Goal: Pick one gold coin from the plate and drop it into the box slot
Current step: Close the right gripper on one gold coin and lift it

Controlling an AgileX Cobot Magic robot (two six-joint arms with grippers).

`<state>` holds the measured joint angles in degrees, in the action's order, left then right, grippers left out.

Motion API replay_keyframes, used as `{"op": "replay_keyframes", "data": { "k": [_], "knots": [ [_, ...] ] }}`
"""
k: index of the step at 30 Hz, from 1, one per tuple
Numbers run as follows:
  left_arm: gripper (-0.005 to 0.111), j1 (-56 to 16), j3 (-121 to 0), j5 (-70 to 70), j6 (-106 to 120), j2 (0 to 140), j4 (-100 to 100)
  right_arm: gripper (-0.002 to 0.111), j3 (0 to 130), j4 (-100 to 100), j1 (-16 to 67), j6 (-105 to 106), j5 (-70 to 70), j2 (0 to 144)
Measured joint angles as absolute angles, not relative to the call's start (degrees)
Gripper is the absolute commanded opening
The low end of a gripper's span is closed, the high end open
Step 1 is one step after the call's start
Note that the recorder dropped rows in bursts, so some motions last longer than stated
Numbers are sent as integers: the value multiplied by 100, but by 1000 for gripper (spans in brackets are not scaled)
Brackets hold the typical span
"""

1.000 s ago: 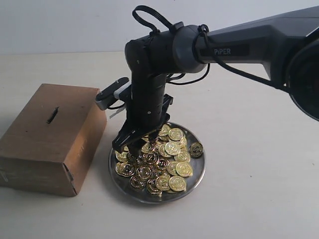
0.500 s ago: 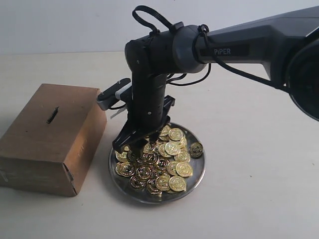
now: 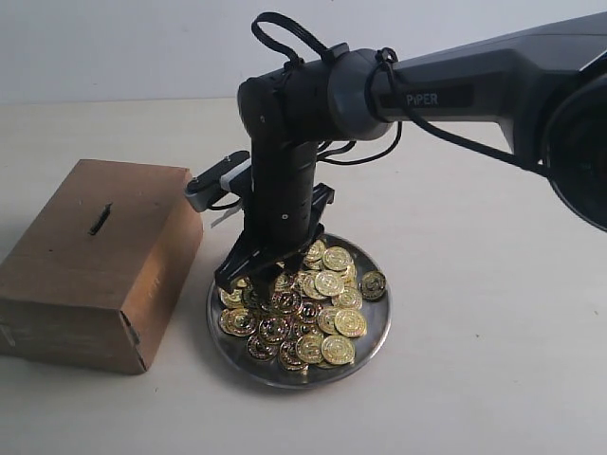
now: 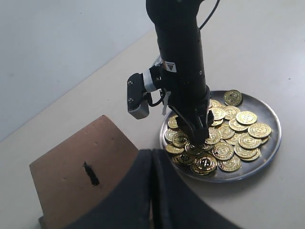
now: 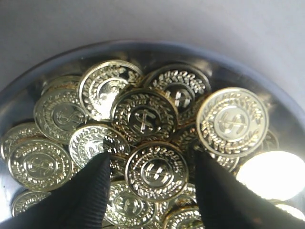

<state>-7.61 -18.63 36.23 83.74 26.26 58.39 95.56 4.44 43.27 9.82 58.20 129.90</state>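
On a pale beige surface [image 3: 474,398] before a plain white wall [image 3: 114,47], the right tool [image 3: 251,282] hangs open among coins [image 3: 327,313] in a plate [image 3: 379,315] beside a box [image 3: 85,275].

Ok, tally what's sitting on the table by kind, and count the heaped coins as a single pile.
box: 1
plate: 1
coin pile: 1
Total: 3

Coins [image 3: 313,303] in plate [image 3: 378,331] — box [image 3: 85,256] beside
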Motion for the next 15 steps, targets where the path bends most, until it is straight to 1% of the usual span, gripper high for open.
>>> {"op": "replay_keyframes", "data": {
  "k": [9, 12, 15],
  "knots": [
    [0, -761, -1863, 3623, 8374, 2626, 5839, 51, 9556, 434, 4327, 889, 5820, 12990],
    [0, -761, -1863, 3623, 8374, 2626, 5839, 44, 9581, 414, 4327, 841, 5820, 13048],
    [0, -761, -1863, 3623, 8374, 2626, 5839, 34, 9604, 346, 4327, 832, 5829, 13071]
  ]
}}
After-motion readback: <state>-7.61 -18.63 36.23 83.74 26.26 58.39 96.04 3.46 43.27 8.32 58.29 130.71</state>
